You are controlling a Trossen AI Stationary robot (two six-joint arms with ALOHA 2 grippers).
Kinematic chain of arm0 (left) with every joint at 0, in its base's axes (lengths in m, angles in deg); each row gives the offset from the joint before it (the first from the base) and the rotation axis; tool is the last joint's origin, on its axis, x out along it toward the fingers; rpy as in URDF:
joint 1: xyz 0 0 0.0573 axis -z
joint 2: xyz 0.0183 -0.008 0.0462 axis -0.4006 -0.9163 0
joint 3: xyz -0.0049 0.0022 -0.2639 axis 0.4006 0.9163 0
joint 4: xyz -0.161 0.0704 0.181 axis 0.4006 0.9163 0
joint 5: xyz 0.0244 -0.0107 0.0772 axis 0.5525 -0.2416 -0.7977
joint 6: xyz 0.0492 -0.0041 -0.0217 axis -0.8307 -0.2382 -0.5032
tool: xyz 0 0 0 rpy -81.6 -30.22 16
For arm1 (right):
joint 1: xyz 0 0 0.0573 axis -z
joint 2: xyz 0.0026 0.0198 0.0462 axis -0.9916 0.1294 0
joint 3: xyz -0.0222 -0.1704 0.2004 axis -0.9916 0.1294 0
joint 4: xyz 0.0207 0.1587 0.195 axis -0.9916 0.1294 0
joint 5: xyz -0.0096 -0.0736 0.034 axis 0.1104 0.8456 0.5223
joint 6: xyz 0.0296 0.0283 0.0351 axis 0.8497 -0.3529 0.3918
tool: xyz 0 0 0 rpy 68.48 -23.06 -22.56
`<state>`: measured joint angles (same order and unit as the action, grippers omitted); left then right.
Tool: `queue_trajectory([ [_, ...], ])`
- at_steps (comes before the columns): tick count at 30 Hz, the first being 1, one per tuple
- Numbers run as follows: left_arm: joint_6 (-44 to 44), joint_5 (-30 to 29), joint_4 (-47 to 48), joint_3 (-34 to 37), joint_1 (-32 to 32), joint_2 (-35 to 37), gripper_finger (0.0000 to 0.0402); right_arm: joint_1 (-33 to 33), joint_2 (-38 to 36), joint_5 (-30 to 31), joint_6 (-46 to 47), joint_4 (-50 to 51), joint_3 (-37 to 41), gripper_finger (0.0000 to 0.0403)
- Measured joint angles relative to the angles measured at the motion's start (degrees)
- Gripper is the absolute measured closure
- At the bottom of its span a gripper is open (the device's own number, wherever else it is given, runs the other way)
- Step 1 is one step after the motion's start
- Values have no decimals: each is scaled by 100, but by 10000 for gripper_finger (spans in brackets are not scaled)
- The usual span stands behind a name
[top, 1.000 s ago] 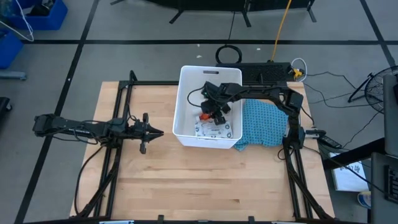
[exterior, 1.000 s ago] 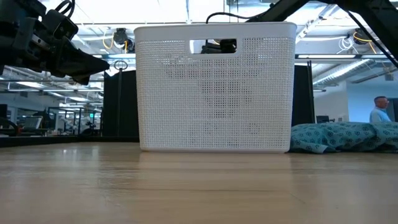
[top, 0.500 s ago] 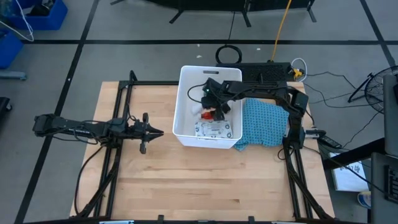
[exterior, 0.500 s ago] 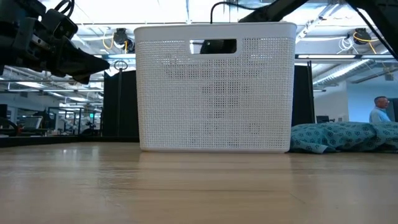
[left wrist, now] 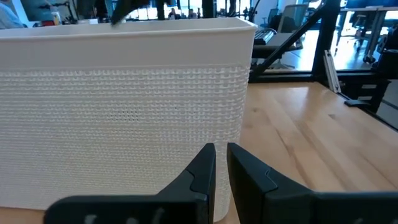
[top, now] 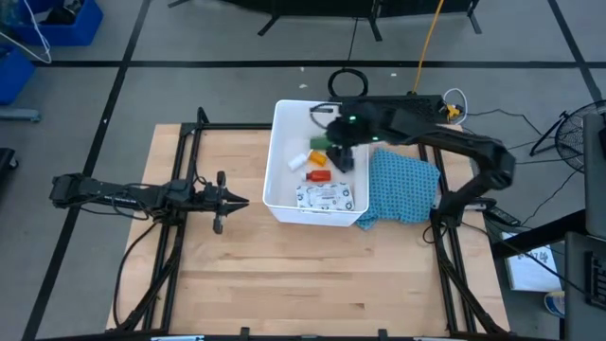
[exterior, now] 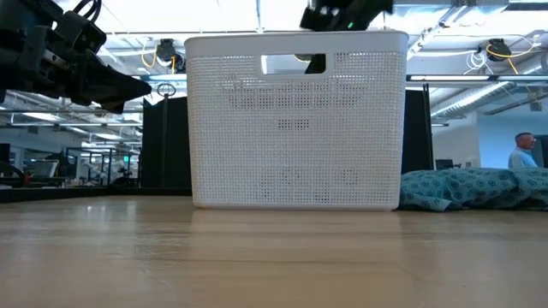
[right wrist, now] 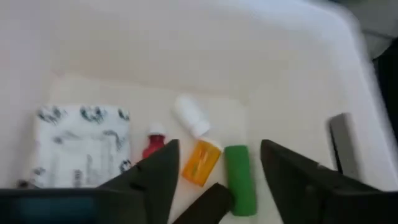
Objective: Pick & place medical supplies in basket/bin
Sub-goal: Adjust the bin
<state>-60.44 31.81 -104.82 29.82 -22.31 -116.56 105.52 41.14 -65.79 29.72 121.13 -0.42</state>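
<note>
While above white tub (top: 284, 156), right gripper (right wrist: 214, 163) wide open, empty.

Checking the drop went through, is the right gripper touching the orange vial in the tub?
Apart. The right wrist view shows the right gripper open, raised above the orange vial.

A light wooden worktop (top: 284, 275) of butcher-block planks carries two things directly. A white rectangular perforated plastic tub (top: 280, 189) with tall sides and a slot handle stands toward twelve o'clock from the worktop's centre, its far end reaching the back edge. At the tub's three o'clock, touching its side, a blue patterned cloth (top: 402, 189) lies crumpled toward the right edge. From six o'clock up to the centre the planks are bare. Black frame rails (top: 170, 256) run along the left and right sides.
</note>
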Motion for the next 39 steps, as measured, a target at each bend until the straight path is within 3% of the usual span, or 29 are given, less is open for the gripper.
queue_trajectory([
  [3,32,-234,-5,0,2,0,357,-72,-642,3,250,-14,260,233],
  [8,307,-882,-3,0,0,0,357,-312,-1932,46,631,-425,1150,363],
  [10,456,-1071,-4,0,0,0,357,-476,-2456,442,874,-650,1578,391],
  [18,763,-816,-18,0,-7,-2,362,-956,-3898,2930,2058,-1084,3117,400],
  [24,905,-443,34,0,-7,-213,397,-1023,-4304,3976,2682,-1195,3791,402],
  [27,931,-518,-104,0,-7,-447,397,-968,-4318,4202,2888,-1250,3949,402],
  [39,1118,-720,-864,-238,-9,-1576,397,-525,-4155,3989,3593,-1302,4070,402],
])
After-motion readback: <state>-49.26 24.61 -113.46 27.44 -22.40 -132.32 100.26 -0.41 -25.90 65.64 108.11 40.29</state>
